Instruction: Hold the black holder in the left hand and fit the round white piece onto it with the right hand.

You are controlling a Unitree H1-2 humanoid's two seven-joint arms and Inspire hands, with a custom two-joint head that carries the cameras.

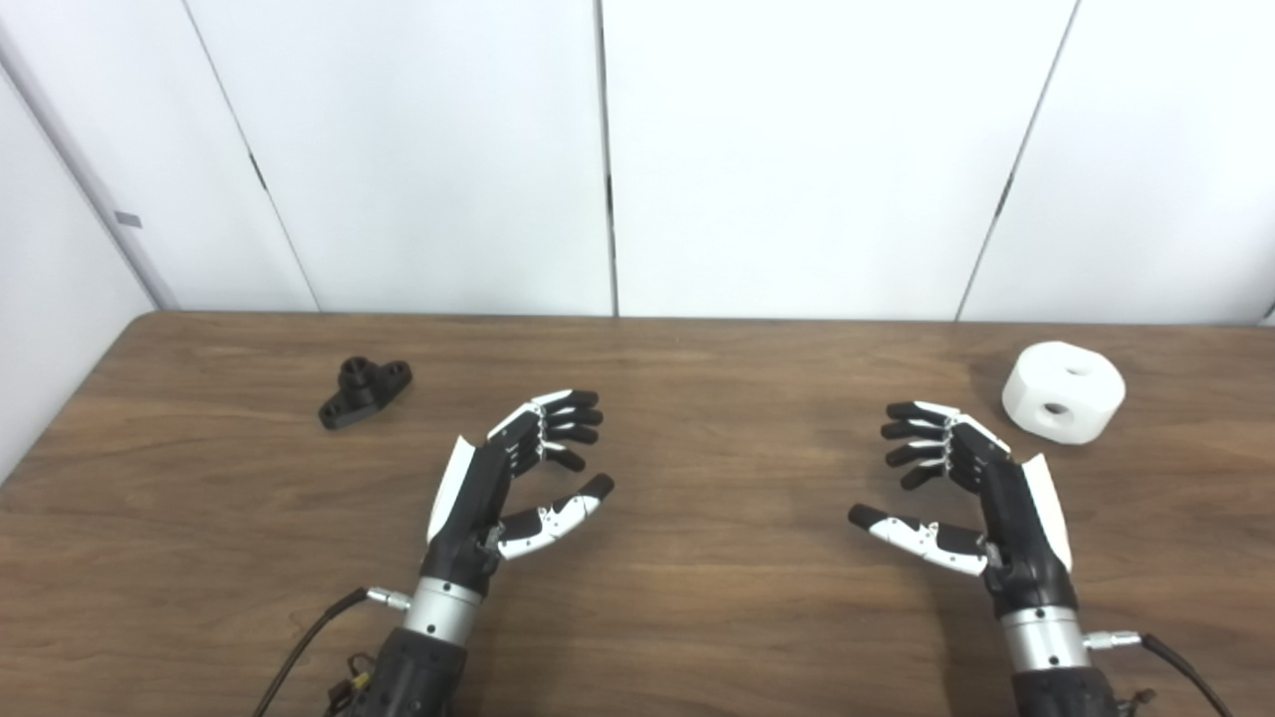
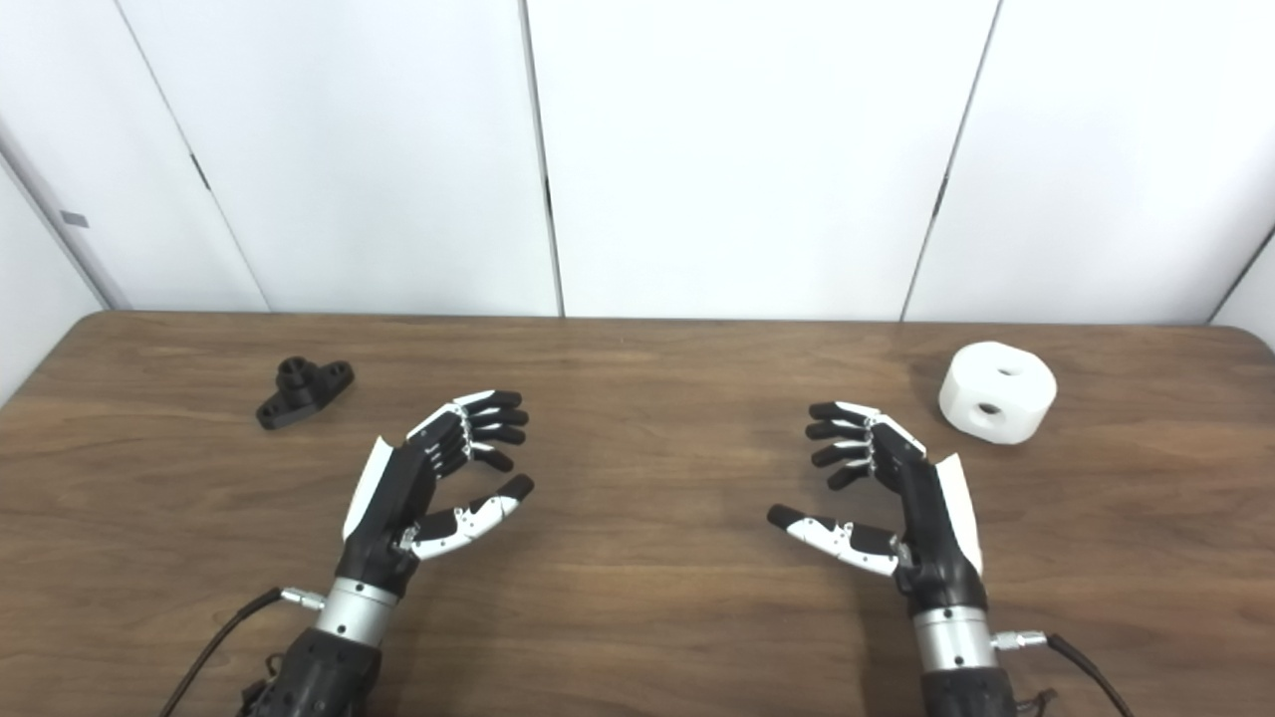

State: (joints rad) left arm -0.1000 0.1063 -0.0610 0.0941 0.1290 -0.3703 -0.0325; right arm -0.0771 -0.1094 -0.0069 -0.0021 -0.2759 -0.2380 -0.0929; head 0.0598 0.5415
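- Black holder (image 1: 365,390) lies on the wooden table (image 1: 697,597), near the far left corner of the table, untouched.
- White round piece (image 1: 1063,391) stands on the table near its far right corner, two holes visible in it.
- Left hand (image 1: 508,478) is above the table middle, fingers apart, holding nothing.
- Right hand (image 1: 961,493) faces it, also spread and empty, just beside the white piece but apart from it.

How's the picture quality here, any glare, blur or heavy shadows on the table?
Left eye view: soft, even light, faint shadows beside the left robot hand and white piece. Right eye view: table shows mild sheen, the black holder slightly soft but readable.
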